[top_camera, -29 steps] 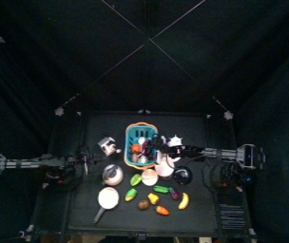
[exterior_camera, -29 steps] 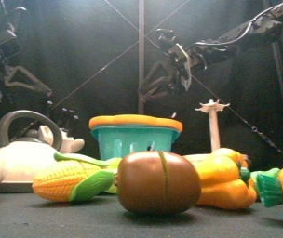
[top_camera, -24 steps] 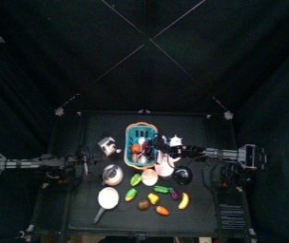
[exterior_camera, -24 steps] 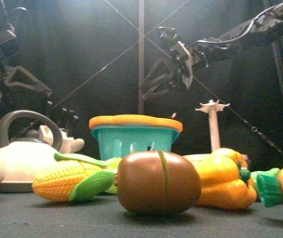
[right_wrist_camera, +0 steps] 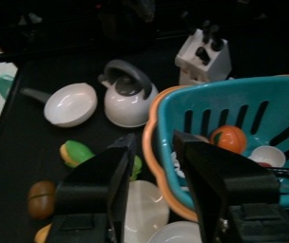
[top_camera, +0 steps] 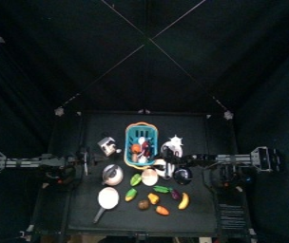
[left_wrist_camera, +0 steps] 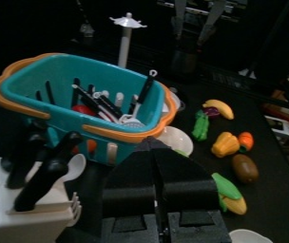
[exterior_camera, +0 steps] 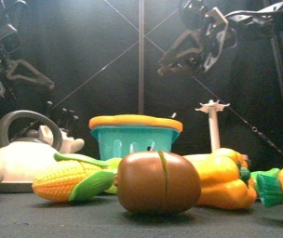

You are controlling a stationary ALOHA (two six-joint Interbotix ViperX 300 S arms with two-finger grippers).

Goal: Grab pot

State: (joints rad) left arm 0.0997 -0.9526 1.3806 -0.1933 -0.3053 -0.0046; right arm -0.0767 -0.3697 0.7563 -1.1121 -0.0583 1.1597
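Two arms hang above a crowded table (top_camera: 77, 128), and neither touches anything. The right gripper (right_wrist_camera: 160, 166) has its jaws apart with nothing between them; it hovers over the rim of the teal basket (right_wrist_camera: 242, 128). The left gripper (left_wrist_camera: 158, 176) has its jaws pressed together, empty, near the white knife block (left_wrist_camera: 27, 185).

The pot (right_wrist_camera: 68, 102) is a white bowl-like shape with a dark handle; it lies just beside the grey kettle (right_wrist_camera: 125, 95). In the front view it is cut off at the edge, beside the kettle. From above, the toy vegetables are small but can be told apart — the corn (exterior_camera: 72, 181) and a round brown piece (exterior_camera: 159, 183) are clear in front.
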